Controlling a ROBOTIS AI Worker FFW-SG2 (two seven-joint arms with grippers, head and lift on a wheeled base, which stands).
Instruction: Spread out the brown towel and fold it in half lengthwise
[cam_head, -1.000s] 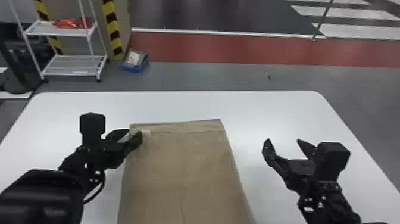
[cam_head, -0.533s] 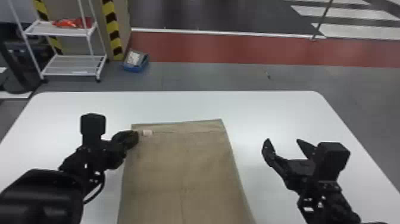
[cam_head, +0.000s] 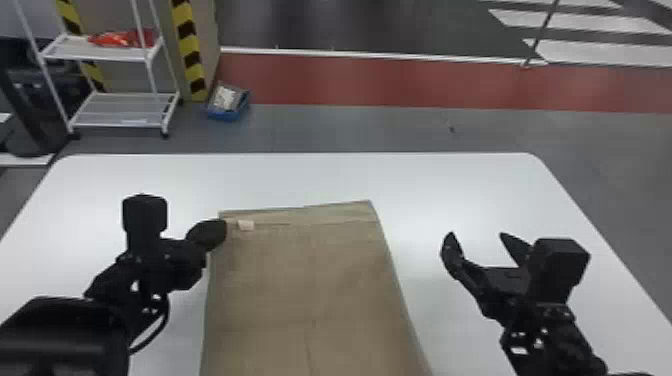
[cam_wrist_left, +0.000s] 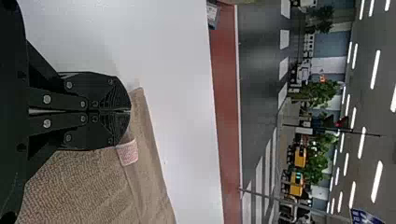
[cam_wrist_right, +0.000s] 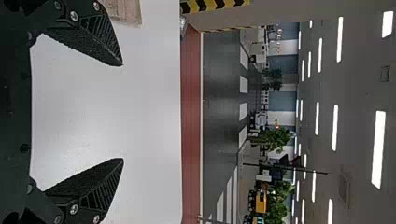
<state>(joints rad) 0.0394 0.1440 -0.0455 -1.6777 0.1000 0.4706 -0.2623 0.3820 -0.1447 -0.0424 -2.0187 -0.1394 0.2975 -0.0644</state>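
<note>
The left gripper (cam_head: 223, 232) is at the far left corner of the brown towel (cam_head: 310, 280), which lies flat on the white table with a small pale tag near that corner. Seen from the left wrist, the left gripper (cam_wrist_left: 130, 111) has its fingers together on the edge of the towel (cam_wrist_left: 88, 186), close beside the tag (cam_wrist_left: 127, 152). Off to the towel's right, above bare tabletop, the right gripper (cam_head: 476, 236) stands open and holds nothing. In its own wrist view the right gripper (cam_wrist_right: 122, 112) has widely parted fingers, with a towel corner (cam_wrist_right: 126, 10) beyond one of them.
The white table (cam_head: 450, 185) extends around the towel's far end and both sides. On the floor past its far edge are a white shelf rack (cam_head: 117, 110) and a blue bin (cam_head: 227, 102).
The left gripper's fingers, spread apart at the towel's far left corner a second ago, have come together there. The right arm and the rest of the towel look still.
</note>
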